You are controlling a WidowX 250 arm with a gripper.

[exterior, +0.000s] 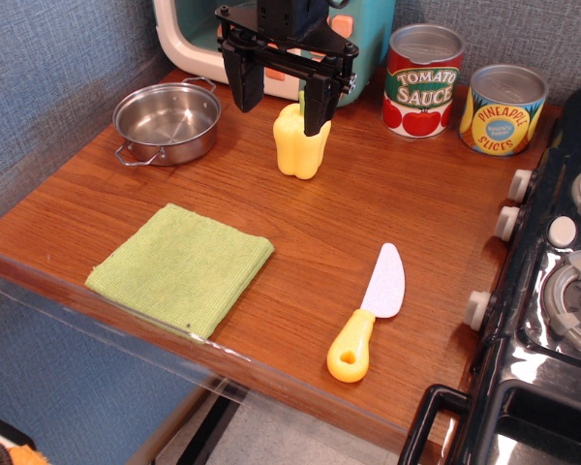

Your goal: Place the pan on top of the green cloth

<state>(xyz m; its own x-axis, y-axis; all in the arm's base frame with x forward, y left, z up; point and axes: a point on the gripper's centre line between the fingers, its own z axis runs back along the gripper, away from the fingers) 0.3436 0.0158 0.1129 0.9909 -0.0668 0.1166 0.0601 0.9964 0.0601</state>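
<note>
The pan (168, 121) is a small shiny steel pan with two wire loop handles. It sits empty at the back left of the wooden counter. The green cloth (180, 266) lies flat and folded near the front left edge, well apart from the pan. My gripper (280, 111) hangs at the back centre, to the right of the pan and above the counter. Its two black fingers are spread apart and hold nothing. The right finger stands just in front of a yellow toy pepper.
A yellow toy pepper (299, 147) stands right of the pan. A toy knife (370, 313) with a yellow handle lies front right. A tomato sauce can (422, 80) and a pineapple slices can (503, 109) stand at the back right. A toy stove (552, 291) borders the right side; a toy appliance (198, 29) stands behind.
</note>
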